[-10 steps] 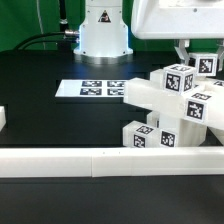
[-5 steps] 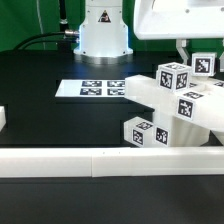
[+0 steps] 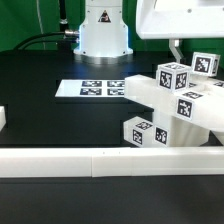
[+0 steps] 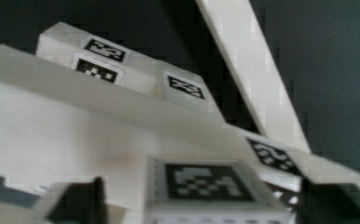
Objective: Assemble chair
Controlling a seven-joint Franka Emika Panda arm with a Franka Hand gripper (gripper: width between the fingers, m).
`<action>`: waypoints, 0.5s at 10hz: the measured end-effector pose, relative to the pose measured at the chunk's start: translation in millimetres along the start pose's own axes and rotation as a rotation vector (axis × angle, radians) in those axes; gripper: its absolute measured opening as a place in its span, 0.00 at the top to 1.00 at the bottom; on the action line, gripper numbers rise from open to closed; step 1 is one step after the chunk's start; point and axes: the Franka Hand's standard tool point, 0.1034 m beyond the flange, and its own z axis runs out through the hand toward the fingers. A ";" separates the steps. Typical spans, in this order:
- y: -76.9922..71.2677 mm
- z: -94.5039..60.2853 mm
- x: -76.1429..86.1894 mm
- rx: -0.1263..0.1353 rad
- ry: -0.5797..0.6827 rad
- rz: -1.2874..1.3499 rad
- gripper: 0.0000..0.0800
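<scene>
The chair (image 3: 170,105) is a cluster of chunky white tagged pieces at the exterior view's right, leaning against the front rail. My gripper (image 3: 190,52) hangs right above its upper tagged post (image 3: 174,76). In the wrist view the gripper (image 4: 203,202) straddles a tagged post (image 4: 203,185), and its dark fingers (image 4: 79,200) stand apart from the post with a gap on each side. It is open and holds nothing. A long white bar (image 4: 248,80) and a flat panel with tags (image 4: 106,90) lie beyond the post.
The marker board (image 3: 92,89) lies flat in front of the robot base (image 3: 103,30). A long low white border rail (image 3: 90,159) runs along the front. A small white piece (image 3: 3,118) sits at the exterior view's left edge.
The jaws have spread and let go of the tagged post. Before that, the chair's upper pieces shifted a little toward the exterior view's left.
</scene>
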 end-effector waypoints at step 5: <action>0.0 -1.7 3.5 -0.005 0.006 -0.357 0.19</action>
